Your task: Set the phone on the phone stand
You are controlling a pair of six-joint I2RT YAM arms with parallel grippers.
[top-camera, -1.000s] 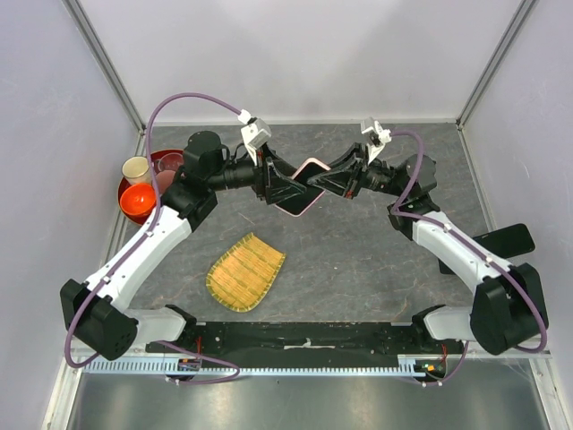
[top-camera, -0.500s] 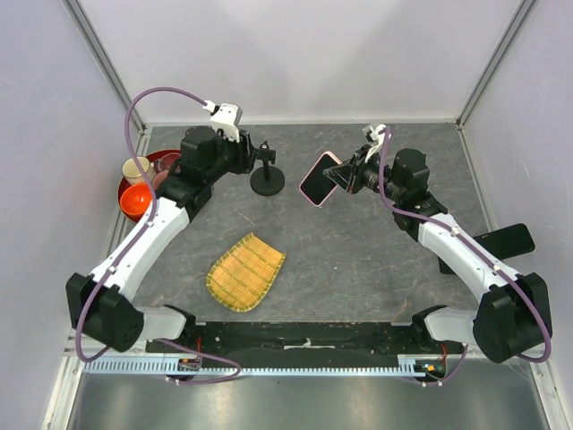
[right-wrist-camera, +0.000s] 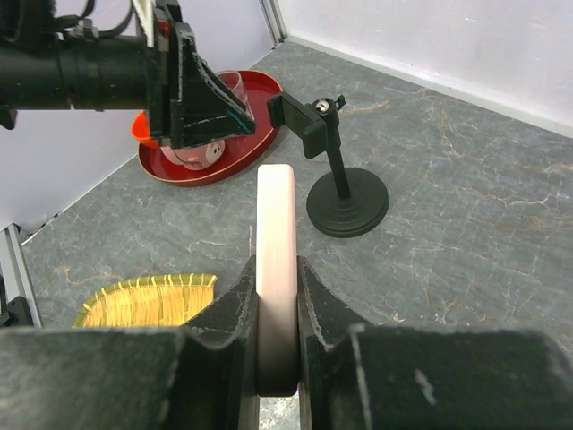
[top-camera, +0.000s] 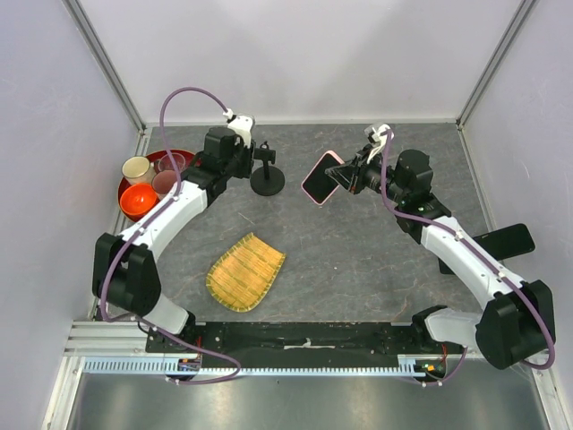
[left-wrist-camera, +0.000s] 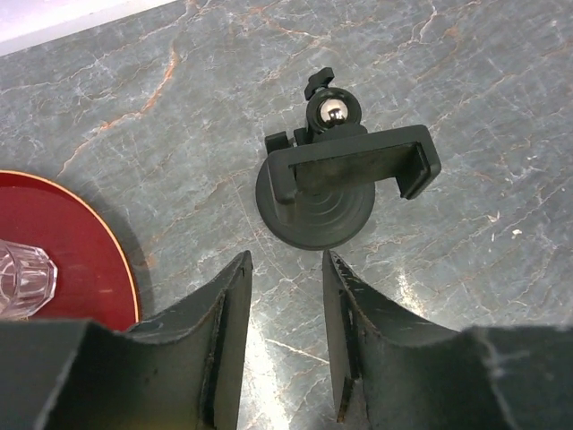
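Observation:
The phone (top-camera: 320, 178), black screen with a pale pink rim, hangs tilted above the table with my right gripper (top-camera: 343, 177) shut on its right end. In the right wrist view its pink edge (right-wrist-camera: 275, 224) stands upright, clamped by both fingers of the right gripper (right-wrist-camera: 276, 269). The phone stand (top-camera: 267, 176), a black disc base with a thin post and a clamp, stands to the phone's left, apart from it. My left gripper (top-camera: 252, 159) hovers just left of the stand. Seen from the left wrist, the left gripper (left-wrist-camera: 285, 262) is open and holds nothing, with the stand's clamp (left-wrist-camera: 354, 164) ahead of it.
A red tray (top-camera: 183, 153) at the left holds an orange bowl (top-camera: 137, 199), a beige cup (top-camera: 136, 168) and a glass (top-camera: 168, 162). A yellow bamboo mat (top-camera: 245, 270) lies front centre. A long flat black object (top-camera: 507, 240) rests at the right edge. Walls close in on three sides.
Both grippers were at the phone a second ago. The left one let go, drew back left beside the stand and narrowed by nearly half. The right one carried the phone rightwards.

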